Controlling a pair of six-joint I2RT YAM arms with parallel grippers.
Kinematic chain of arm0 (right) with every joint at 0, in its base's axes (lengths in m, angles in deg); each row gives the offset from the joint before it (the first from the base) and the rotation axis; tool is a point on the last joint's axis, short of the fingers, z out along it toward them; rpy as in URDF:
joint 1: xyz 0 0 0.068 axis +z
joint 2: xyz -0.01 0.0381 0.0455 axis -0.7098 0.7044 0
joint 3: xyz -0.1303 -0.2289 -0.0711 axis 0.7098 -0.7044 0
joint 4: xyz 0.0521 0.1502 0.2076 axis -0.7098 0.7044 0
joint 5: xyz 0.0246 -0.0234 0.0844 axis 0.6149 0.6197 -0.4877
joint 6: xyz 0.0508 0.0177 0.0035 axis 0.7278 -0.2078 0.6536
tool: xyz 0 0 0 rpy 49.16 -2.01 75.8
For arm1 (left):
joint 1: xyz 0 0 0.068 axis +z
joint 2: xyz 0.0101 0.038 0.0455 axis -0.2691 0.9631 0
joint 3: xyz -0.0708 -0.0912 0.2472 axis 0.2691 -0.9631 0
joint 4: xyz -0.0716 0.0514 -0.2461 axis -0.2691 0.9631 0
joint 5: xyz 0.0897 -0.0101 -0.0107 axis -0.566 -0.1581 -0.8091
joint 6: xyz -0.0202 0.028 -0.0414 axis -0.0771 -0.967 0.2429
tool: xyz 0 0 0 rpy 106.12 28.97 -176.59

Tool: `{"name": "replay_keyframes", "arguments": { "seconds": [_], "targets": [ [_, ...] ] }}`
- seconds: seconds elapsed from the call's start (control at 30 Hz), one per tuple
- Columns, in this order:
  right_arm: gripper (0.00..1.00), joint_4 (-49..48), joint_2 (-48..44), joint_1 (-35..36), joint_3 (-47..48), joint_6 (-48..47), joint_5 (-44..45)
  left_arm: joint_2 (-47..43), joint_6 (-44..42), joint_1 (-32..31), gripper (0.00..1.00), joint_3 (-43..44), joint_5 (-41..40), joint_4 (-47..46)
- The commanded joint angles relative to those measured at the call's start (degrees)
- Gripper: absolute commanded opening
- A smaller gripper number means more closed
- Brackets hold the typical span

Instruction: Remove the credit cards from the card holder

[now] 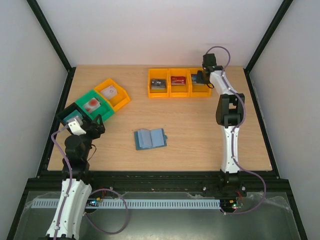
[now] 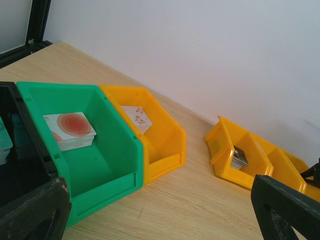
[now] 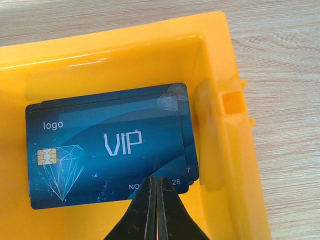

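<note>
The teal-blue folding card holder (image 1: 150,138) lies open like a book in the lower middle of the top view. Its pale blue-grey inside faces up and a small tab is at its right edge. Bare wooden desk (image 1: 200,140) is on all its sides; no bin touches it, and both arms are well apart from it.

The right claw (image 3: 156,179) is closed, its fingers pressed flat together w/ nothing seen btw. them. In the right wrist view its tips are over the lower edge of the blue VIP cards (image 3: 107,145), a small stack lying flat in an orange-yellow plastic bin (image 3: 220,75). The stack is close to the right wall of this bin. The bin is the right one in a straight row of three, in the upper middle of the top view. The middle bin (image 1: 179,93) holds a red card (image 1: 179,80), and the left bin (image 1: 158,93) holds a dark grey card (image 1: 158,84).

The left claw (image 2: 157,210) is open wide: its black fingers are at the lower left and lower right corners of the left wrist view, w/ desk btw. them. It is at the left edge of the desk, just beside a black plastic bin (image 1: 67,114). Next comes a green plastic bin (image 2: 105,170) w/ white cards showing a red circle (image 2: 72,131). After it comes another orange-yellow bin (image 2: 167,140) w/ a white card (image 2: 137,117) leaning on its back wall. These three bins touch side by side in a diagonal row, in the upper left of the top view. Btw. this row and the straight row is an open strip of desk.
</note>
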State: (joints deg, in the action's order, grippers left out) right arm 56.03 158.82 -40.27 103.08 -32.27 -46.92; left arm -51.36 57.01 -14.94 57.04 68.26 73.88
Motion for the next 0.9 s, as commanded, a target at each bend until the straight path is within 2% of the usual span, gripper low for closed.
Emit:
{"name": "replay_keyframes", "arguments": {
  "seconds": [0.0,0.3,0.4,0.43,0.47,0.5,0.53,0.57,0.63,0.73,0.87],
  "targets": [
    [0.02,1.23,-2.49,0.74,1.12,-0.87,0.57,-0.01,-0.10,0.31,0.99,-0.78,0.52,-1.56],
    [0.02,-3.74,-13.18,2.11,-15.20,0.01,-2.13,-0.42,-0.21,0.30,0.99,-0.94,0.40,-1.66],
    [0.02,-7.06,-19.77,2.15,-20.79,-1.24,-2.81,-0.33,-0.28,0.31,1.00,-0.78,0.34,-1.59],
    [0.07,-9.29,-23.16,2.15,-23.61,-1.75,-2.69,-0.41,-0.29,0.30,1.00,-0.82,0.19,-1.56],
    [0.21,-12.38,-27.19,2.12,-29.03,-2.39,-2.76,-0.49,-0.31,0.30,0.99,-0.78,0.08,-1.54],
    [0.42,-16.23,-31.38,2.15,-34.13,-2.47,-3.01,-0.63,-0.39,0.30,1.00,-0.78,-0.03,-1.50],
    [0.74,-22.91,-37.99,2.02,-39.93,-2.58,-3.48,-0.81,-0.38,0.30,0.99,-0.77,-0.16,-1.52],
    [0.98,-26.35,-41.13,2.01,-46.53,-2.36,-3.98,-0.85,-0.38,0.32,1.00,-0.73,-0.33,-1.52],
    [0.99,-40.35,-52.02,1.67,-58.97,-1.31,-3.28,-0.91,-0.42,0.30,0.99,-0.68,-0.80,-1.27],
    [0.99,-57.72,-68.86,0.88,-76.90,-0.48,3.58,-1.01,-0.43,0.30,0.99,-0.61,-1.20,-1.13],
    [0.99,-79.77,-86.18,0.07,-98.55,-0.77,10.12,-1.14,-0.21,0.22,0.99,-0.68,-1.14,-1.17]
  ]
}}
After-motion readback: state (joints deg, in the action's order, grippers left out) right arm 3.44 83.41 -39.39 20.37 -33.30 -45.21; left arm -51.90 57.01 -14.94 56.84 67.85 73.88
